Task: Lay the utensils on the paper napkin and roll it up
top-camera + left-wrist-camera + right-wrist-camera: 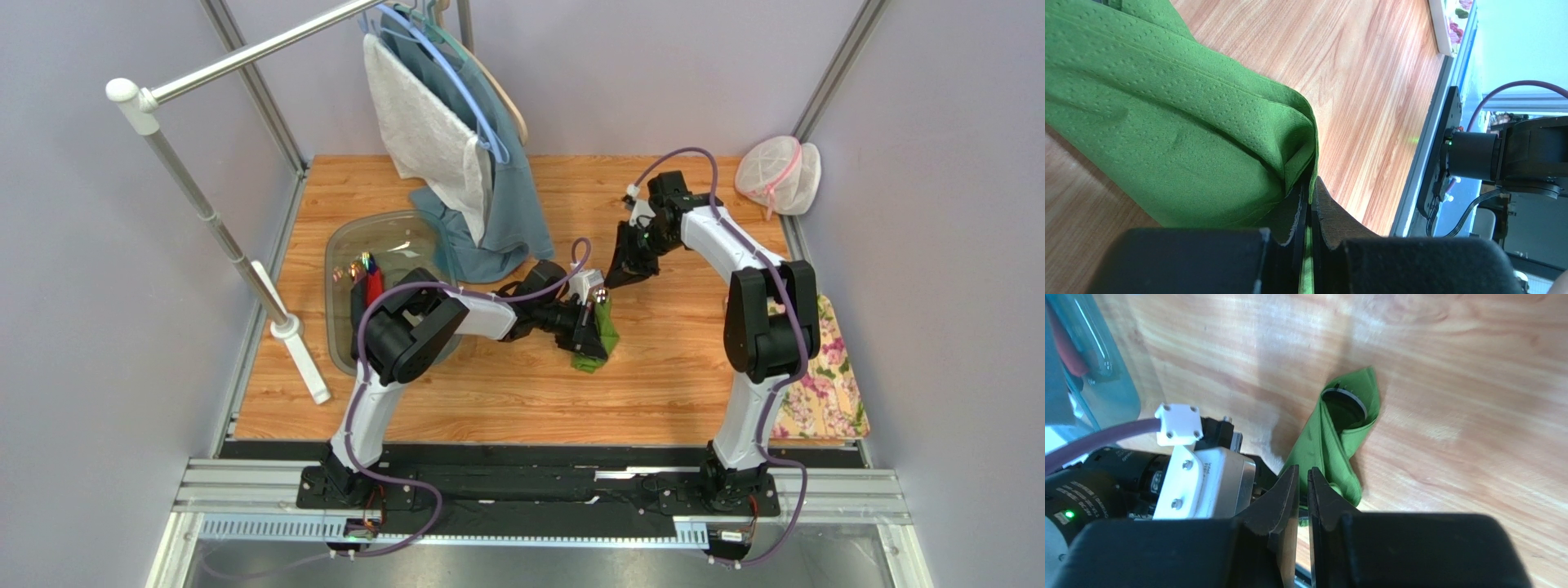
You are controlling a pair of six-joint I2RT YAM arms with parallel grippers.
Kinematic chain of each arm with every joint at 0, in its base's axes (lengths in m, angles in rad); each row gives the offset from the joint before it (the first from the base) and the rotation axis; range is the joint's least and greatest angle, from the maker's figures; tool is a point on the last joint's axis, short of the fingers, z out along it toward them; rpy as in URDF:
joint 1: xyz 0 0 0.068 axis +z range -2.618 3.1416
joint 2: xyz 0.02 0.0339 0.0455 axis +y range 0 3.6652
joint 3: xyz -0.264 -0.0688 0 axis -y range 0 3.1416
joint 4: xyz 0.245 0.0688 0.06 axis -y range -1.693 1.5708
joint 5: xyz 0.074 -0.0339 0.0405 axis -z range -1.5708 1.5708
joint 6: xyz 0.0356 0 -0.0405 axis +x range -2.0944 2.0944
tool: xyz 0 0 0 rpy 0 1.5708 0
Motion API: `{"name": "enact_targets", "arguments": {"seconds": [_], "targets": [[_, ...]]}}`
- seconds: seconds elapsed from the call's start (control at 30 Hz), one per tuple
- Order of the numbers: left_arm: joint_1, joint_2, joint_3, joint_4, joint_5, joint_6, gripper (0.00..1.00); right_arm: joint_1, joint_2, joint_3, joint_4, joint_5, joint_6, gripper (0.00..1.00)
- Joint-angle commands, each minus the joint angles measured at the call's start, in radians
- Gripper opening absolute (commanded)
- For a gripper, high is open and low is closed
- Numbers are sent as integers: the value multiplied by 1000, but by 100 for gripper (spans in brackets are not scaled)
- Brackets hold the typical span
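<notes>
We see the green paper napkin [1168, 135] lying near the middle of the wooden table [687, 368], rolled into a loose tube. The left gripper [1310, 191] pinches one edge of the napkin, its two fingers pressed tight on the thin paper. From the right wrist camera we look along the roll and see the shiny metal bowl of a spoon at its far end. We cannot tell what else is inside. The right gripper [1303, 481] hangs close by the napkin, on its far side. Its fingers are pressed almost together, with only a thin slit between them, and they hold nothing. A clear tub [405, 239] sits to the left of the napkin, with a red thing and some other small things in it. A blue garment [503, 208] hangs on a rack [209, 221] behind the tub. A flowered mat [840, 368] lies at the right edge of the table. A white mesh bag [779, 172] sits in the far right corner.
</notes>
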State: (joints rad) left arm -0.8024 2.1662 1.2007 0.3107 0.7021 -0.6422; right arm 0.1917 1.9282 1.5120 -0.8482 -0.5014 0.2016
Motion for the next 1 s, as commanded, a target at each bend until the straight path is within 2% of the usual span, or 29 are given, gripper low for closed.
{"name": "enact_targets", "arguments": {"seconds": [0.0, 0.47, 0.6, 0.77, 0.9, 0.97], "targets": [[-1, 44, -10, -93, -41, 62, 8, 2, -18, -59, -12, -90, 21, 14], [-1, 35, -6, -102, -46, 70, 19, 49, 57, -157, 115, -78, 53, 12], [-1, 17, -12, -96, -47, 65, 25, 49, 77, -176, 136, -14, 47, 10], [0, -55, -39, -70, -33, 49, 36, 49, 107, -196, 161, 32, 25, 9], [2, -141, -43, -53, -7, 18, 53, 48, 120, -214, 179, 57, 10, 8], [3, -193, -47, -48, 16, 7, 55, 49, 123, -217, 189, 63, 6, 8]]}}
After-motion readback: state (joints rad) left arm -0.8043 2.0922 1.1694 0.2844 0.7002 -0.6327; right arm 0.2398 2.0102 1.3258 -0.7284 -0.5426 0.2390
